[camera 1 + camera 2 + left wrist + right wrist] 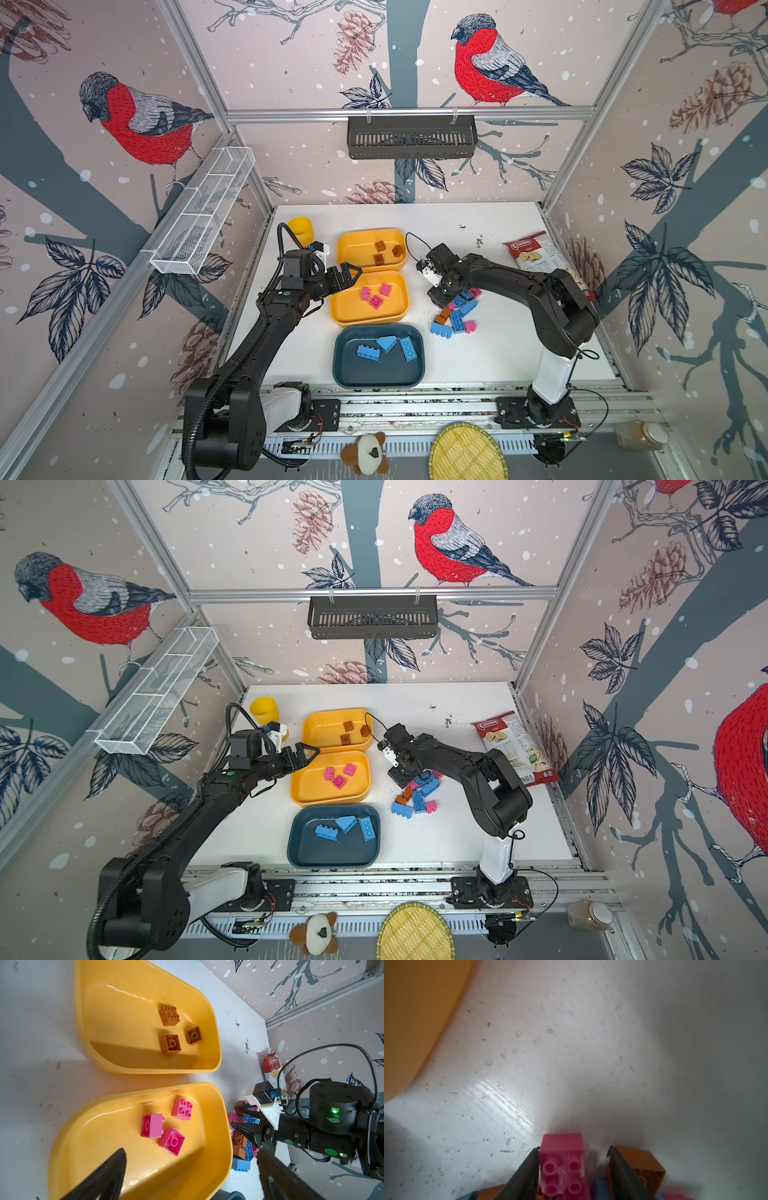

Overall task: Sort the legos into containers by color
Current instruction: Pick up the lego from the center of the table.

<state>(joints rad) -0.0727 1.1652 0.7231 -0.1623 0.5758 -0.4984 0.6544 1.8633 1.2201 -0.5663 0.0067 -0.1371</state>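
Note:
Three containers stand in a row in both top views. The far yellow tray holds three brown legos. The middle yellow tray holds three pink legos. The near teal tray holds two blue bricks and a blue wedge. To their right lies a loose pile of blue, pink and brown legos. My right gripper is down in that pile, open, its jaws either side of a pink brick; one finger touches it, the other stands clear. My left gripper hovers wide open and empty over the middle tray's left edge.
A yellow goblet stands at the back left behind my left arm. A chips bag lies at the back right. In front of the table sit a plush toy, a bamboo tray and a jar.

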